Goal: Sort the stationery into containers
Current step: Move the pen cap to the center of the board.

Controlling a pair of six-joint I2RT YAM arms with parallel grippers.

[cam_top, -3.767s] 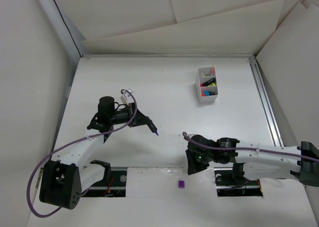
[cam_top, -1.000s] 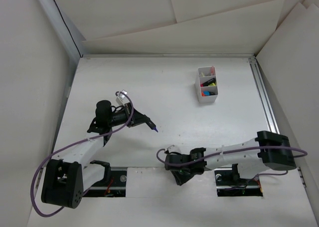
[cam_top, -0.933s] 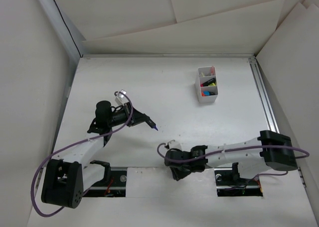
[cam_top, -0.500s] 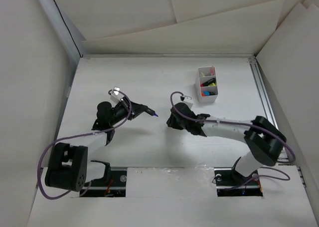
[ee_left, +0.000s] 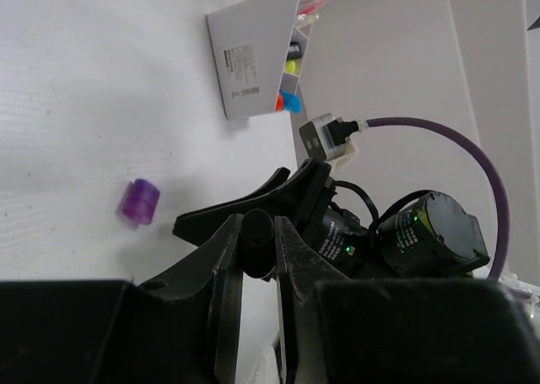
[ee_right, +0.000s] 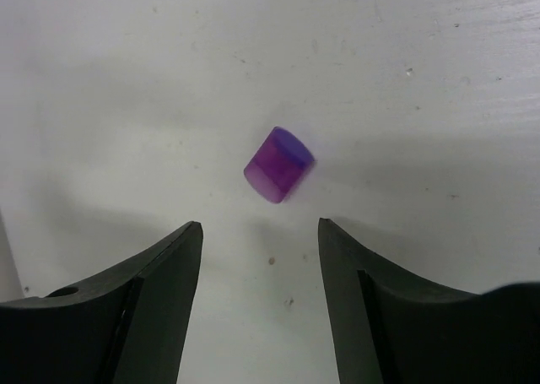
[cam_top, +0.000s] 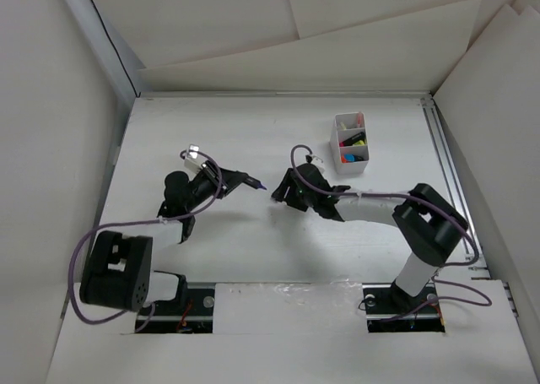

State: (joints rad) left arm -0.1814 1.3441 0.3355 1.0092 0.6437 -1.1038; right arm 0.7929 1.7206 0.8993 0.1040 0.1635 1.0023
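step in hand appears to be cap pickup: right gripper (ee_right: 260,232) stands open over the purple cap (ee_right: 279,164) lying free on the table (ee_right: 422,63), left gripper (cam_top: 228,181) clenched on a pen (cam_top: 256,184); next, straddle the cap, close, carry to the white box (cam_top: 350,143)

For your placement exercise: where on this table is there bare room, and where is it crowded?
Bare white table: far-left stretch, from back edge to the left gripper; the near middle between the arms. Crowded: centre, where the right gripper and small purple plastic cap sit close to it, and around the white divided plastic box.
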